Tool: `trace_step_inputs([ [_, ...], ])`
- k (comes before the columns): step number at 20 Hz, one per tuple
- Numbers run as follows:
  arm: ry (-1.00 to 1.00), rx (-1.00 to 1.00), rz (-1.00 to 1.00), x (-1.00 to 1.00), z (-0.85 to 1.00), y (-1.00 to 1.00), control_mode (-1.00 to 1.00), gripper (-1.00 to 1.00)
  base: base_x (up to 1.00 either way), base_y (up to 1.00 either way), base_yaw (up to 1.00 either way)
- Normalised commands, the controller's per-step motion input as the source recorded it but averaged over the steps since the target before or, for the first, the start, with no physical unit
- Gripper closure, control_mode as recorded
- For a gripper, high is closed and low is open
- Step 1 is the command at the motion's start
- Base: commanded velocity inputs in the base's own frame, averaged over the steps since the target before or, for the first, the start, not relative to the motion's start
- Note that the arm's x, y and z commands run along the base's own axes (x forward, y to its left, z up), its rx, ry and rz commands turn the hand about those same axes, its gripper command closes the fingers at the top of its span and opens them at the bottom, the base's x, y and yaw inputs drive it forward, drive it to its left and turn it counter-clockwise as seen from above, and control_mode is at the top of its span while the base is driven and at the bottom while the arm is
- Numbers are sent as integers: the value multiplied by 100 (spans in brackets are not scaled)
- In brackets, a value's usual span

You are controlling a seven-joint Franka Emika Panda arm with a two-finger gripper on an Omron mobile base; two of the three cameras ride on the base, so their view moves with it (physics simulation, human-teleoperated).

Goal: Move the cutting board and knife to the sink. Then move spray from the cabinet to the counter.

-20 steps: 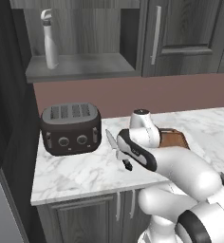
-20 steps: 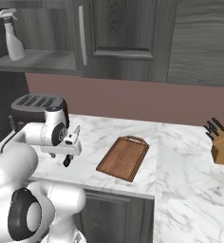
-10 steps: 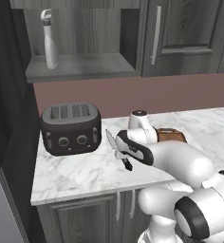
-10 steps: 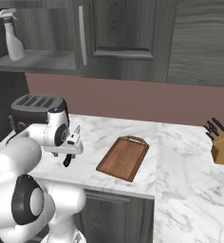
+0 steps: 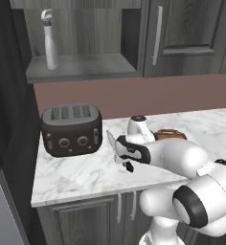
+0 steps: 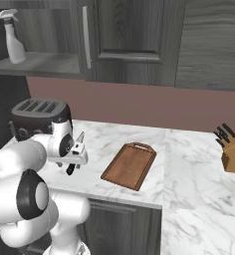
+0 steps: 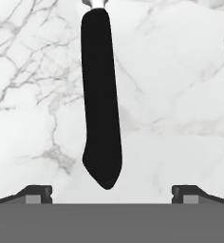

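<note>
The claw [image 7: 112, 194] is held wide open above the knife [image 7: 101, 99], which lies on the worktop [image 5: 76, 172] near its front edge, beside the toaster [image 5: 72, 129]; over the last second the arm has been shifted slightly, so the black handle is lined up between the jaws; nothing is gripped yet.

Knife [image 7: 101, 99] flat on the counter [image 5: 81, 174], between the toaster [image 5: 71, 128] on the left and the cutting board [image 6: 129, 165] on the right. Gripper [image 5: 119, 154] directly above the knife, handle between the wide-apart fingertips, not touching. Knife block [image 6: 233, 153] far right on the counter. Spray [image 5: 49, 45] upright on the shelf in the cabinet [image 5: 81, 67], above and behind the toaster.
</note>
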Motion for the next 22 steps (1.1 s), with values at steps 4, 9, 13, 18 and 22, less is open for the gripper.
trace_step_inputs([
  [4, -3, 0, 0, 0, -34, 0, -100, -100, 0, 0, 0],
  [9, -4, 0, 0, 0, -30, 0, -100, -100, 0, 0, 0],
  [13, -7, 2, 0, 4, -24, 0, -100, -100, 0, 0, 0],
  [18, -4, 0, 0, 11, -12, 0, -100, -100, 0, 0, 0],
  [22, -2, 0, 0, 20, -13, 1, -100, -100, 0, 0, 0],
])
